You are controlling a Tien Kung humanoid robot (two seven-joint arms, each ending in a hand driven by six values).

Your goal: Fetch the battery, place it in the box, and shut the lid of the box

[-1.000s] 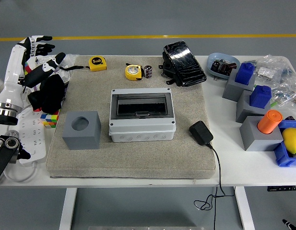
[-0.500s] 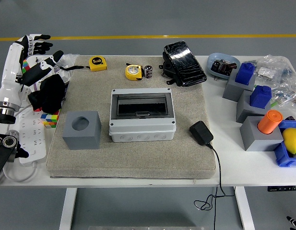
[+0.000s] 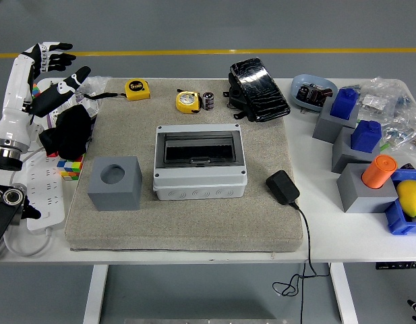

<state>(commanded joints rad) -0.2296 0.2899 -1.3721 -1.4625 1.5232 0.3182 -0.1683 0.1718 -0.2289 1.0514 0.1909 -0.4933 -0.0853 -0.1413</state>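
Note:
The battery (image 3: 208, 100) is a small dark cylinder standing at the far side of the beige mat, right of a round yellow tape measure (image 3: 187, 101). The grey box (image 3: 199, 162) sits at the mat's middle with its dark see-through lid down. My left hand (image 3: 51, 74) hovers over the table's far left corner, fingers spread and empty, well away from the battery and the box. My right hand just shows at the bottom right corner of the view.
A grey cube with a round hole (image 3: 114, 182) stands left of the box. A black adapter (image 3: 282, 187) with its cable lies right of it. A black pedal (image 3: 258, 90), a second tape measure (image 3: 136, 89), black cloth (image 3: 67, 130) and grey and blue blocks (image 3: 352, 138) surround the mat.
My left hand has stayed almost in place near the far left corner, still spread. Nothing on the table has moved.

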